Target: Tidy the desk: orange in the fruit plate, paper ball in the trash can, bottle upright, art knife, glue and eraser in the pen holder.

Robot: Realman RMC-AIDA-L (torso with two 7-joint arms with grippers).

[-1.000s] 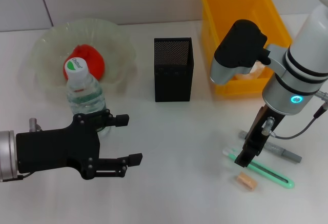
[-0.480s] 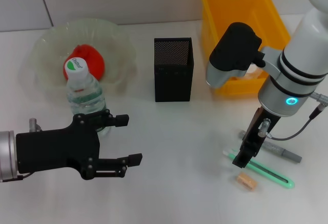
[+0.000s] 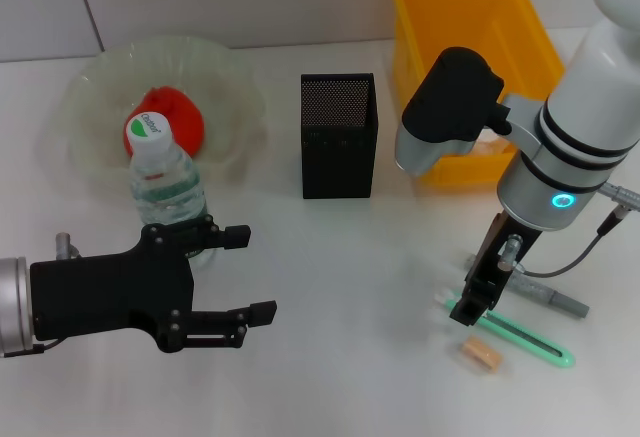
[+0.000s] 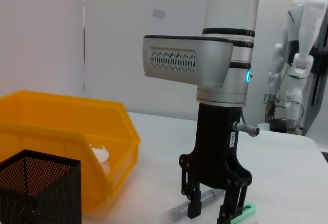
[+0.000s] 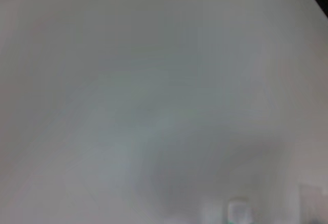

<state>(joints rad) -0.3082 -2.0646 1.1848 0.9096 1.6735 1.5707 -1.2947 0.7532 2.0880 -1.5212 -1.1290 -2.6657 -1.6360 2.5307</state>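
1. The orange (image 3: 172,117) lies in the fruit plate (image 3: 95,82), so that part looks done.
2. The bottle (image 3: 165,189) stands upright on the desk (image 3: 340,287), just in front of the plate, cap on top.
3. A crumpled white thing, probably the paper ball (image 4: 101,155), shows inside the yellow trash can (image 3: 520,12).
4. The black mesh pen holder (image 3: 338,137) appears empty; none of the three small items is in it yet.
5. The green art knife (image 3: 520,336), the grey glue stick (image 3: 550,295) and the tan eraser (image 3: 481,354) lie on the desk at the right.
6. The right tool (image 3: 470,304), fingers apart, is down over the knife's left end, holding nothing.
7. The left tool (image 3: 245,272) hangs by the bottle, fingers apart and empty.
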